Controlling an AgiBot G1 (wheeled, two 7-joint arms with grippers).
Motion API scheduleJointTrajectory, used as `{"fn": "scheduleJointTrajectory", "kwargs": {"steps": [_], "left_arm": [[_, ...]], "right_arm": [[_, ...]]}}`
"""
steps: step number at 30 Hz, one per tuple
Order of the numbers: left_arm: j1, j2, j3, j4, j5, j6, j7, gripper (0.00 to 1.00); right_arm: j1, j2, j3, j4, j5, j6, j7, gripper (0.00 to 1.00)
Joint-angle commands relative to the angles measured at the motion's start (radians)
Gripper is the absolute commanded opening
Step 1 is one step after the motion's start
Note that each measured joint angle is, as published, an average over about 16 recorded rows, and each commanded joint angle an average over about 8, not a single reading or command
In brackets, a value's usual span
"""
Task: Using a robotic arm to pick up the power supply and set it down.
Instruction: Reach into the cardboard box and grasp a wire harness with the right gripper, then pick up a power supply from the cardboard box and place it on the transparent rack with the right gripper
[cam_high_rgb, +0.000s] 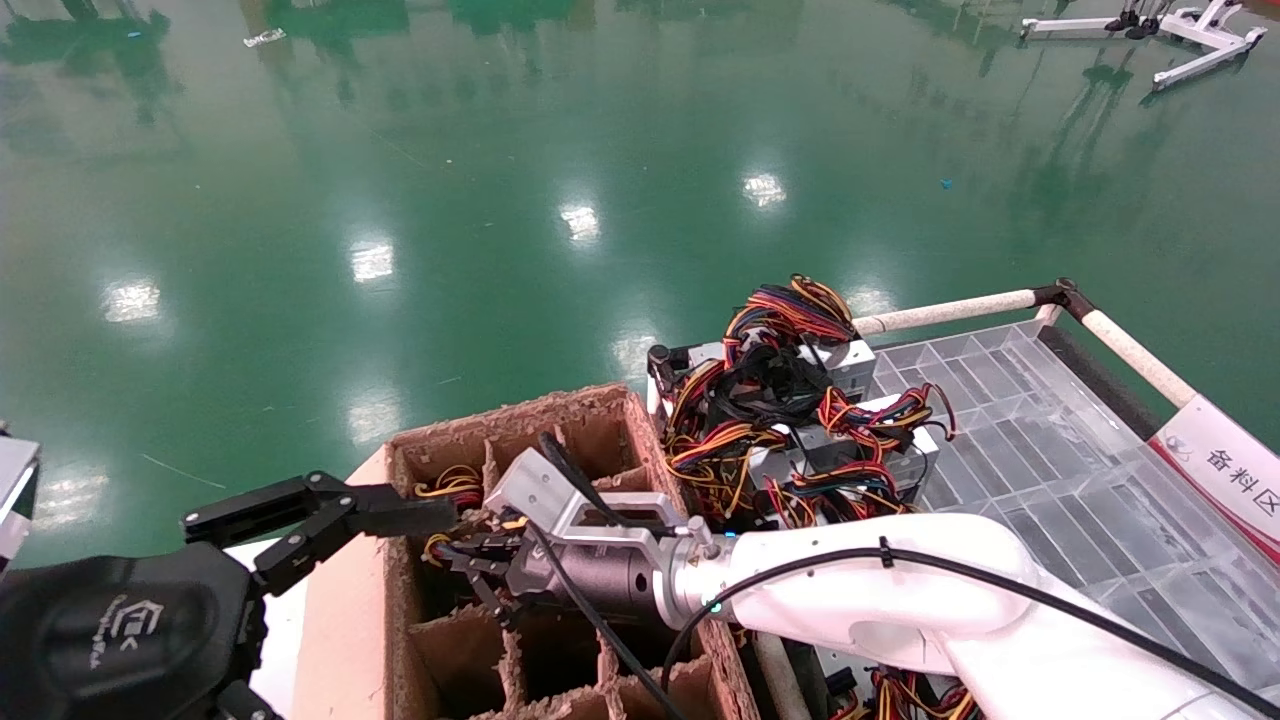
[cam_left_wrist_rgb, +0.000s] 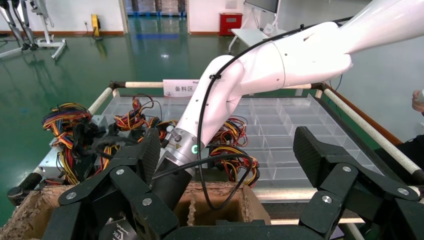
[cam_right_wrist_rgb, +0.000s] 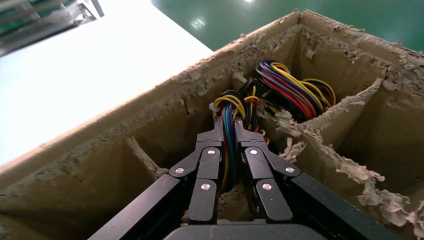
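Note:
My right gripper (cam_right_wrist_rgb: 229, 131) reaches into a cell of the brown cardboard grid box (cam_right_wrist_rgb: 100, 165) and is shut on the coloured cable bundle of a power supply (cam_right_wrist_rgb: 231, 111). That unit's metal body is hidden down in the cell. In the head view the white right arm (cam_high_rgb: 880, 590) crosses the box, with the right gripper (cam_high_rgb: 470, 560) in a cell along the left wall. My left gripper (cam_high_rgb: 380, 515) hovers by the box's left wall. Its fingers (cam_left_wrist_rgb: 145, 150) are spread wide open on nothing.
Several more power supplies (cam_high_rgb: 800, 420) with tangled red, yellow and black cables lie piled on a clear-partitioned tray (cam_high_rgb: 1050, 450), right of the box. The tray has a white-padded rail (cam_high_rgb: 950, 310). Another cable bundle (cam_right_wrist_rgb: 295, 92) fills a neighbouring cell. Green floor lies beyond.

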Motion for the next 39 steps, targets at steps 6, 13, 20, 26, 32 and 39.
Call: {"fn": "scheduleJointTrajectory", "kwargs": {"steps": [6, 13, 20, 26, 32, 39], "left_arm": [[0.000, 0.000, 0.000, 0.000, 0.000, 0.000, 0.000, 1.00], [0.000, 0.000, 0.000, 0.000, 0.000, 0.000, 0.000, 1.00], [0.000, 0.000, 0.000, 0.000, 0.000, 0.000, 0.000, 1.00], [0.000, 0.000, 0.000, 0.000, 0.000, 0.000, 0.000, 1.00], [0.000, 0.000, 0.000, 0.000, 0.000, 0.000, 0.000, 1.00], [0.000, 0.000, 0.000, 0.000, 0.000, 0.000, 0.000, 1.00]], "right_arm": [[-0.009, 0.012, 0.033, -0.014, 0.079, -0.040, -0.020, 0.00], [-0.012, 0.040, 0.084, -0.023, 0.157, -0.088, -0.052, 0.00], [-0.027, 0.089, 0.147, 0.023, 0.242, -0.128, -0.070, 0.00], [-0.038, 0.140, 0.207, 0.078, 0.323, -0.167, -0.078, 0.00], [-0.021, 0.197, 0.261, 0.127, 0.387, -0.209, -0.080, 0.00], [0.048, 0.297, 0.327, 0.148, 0.453, -0.291, -0.070, 0.00]]}}
